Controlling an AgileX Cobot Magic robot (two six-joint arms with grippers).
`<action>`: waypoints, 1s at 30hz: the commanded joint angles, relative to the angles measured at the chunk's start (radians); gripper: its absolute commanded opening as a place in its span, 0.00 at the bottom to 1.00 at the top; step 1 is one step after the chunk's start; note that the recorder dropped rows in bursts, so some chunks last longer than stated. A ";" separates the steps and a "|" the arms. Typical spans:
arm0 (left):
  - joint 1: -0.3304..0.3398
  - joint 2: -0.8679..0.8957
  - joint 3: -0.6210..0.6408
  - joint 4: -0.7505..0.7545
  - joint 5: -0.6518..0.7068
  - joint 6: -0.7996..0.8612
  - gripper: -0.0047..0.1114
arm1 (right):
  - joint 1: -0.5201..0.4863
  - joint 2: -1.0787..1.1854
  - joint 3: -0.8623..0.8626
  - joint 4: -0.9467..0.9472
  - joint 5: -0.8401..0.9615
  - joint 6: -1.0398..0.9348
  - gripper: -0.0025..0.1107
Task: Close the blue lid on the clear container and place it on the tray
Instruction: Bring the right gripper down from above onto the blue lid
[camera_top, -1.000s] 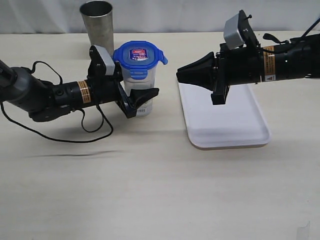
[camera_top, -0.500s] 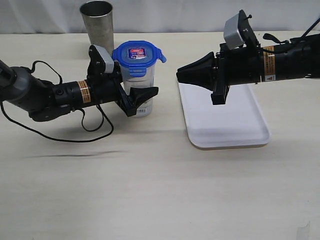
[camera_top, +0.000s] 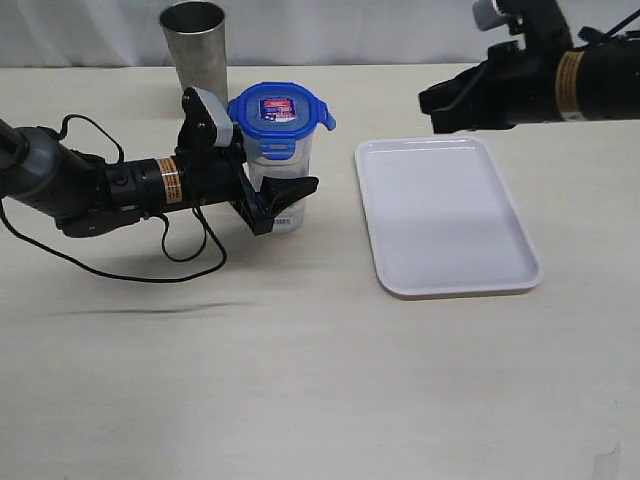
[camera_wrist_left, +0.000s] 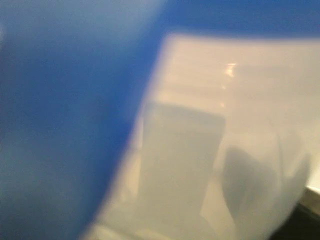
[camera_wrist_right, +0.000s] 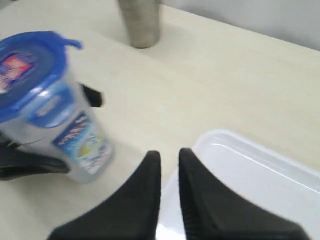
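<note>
The clear container (camera_top: 284, 168) stands upright on the table, left of the tray (camera_top: 450, 225), with the blue lid (camera_top: 278, 108) sitting on top; one flap sticks outward on the right. My left gripper (camera_top: 281, 196) is shut on the container's lower body, one finger (camera_top: 292, 188) across its front. The left wrist view is a blur of blue lid (camera_wrist_left: 60, 125) and container wall (camera_wrist_left: 210, 150). My right gripper (camera_top: 428, 105) hovers beyond the tray's far edge, slightly open and holding nothing. Its wrist view shows the gripper (camera_wrist_right: 170, 155), lid (camera_wrist_right: 25, 65), container (camera_wrist_right: 75, 140) and tray (camera_wrist_right: 260, 175).
A grey steel cup (camera_top: 195, 45) stands behind the container near the table's back edge, also seen as the cup (camera_wrist_right: 142, 22) in the right wrist view. The left arm's black cable (camera_top: 190, 255) loops on the table in front of that arm.
My right gripper pulled back up and to the right, away from the container, and its jaws parted slightly. The left gripper still grips the container, which stands in the same spot.
</note>
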 joint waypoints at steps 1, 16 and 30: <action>-0.002 -0.001 0.005 0.016 0.066 0.010 0.04 | 0.001 -0.078 -0.003 -0.071 0.233 0.210 0.34; -0.002 -0.001 0.005 0.020 0.066 -0.007 0.04 | 0.042 -0.171 -0.178 -0.094 0.430 0.234 0.43; -0.002 -0.001 0.005 0.016 0.068 -0.007 0.04 | 0.140 -0.106 -0.526 2.157 1.299 -1.640 0.43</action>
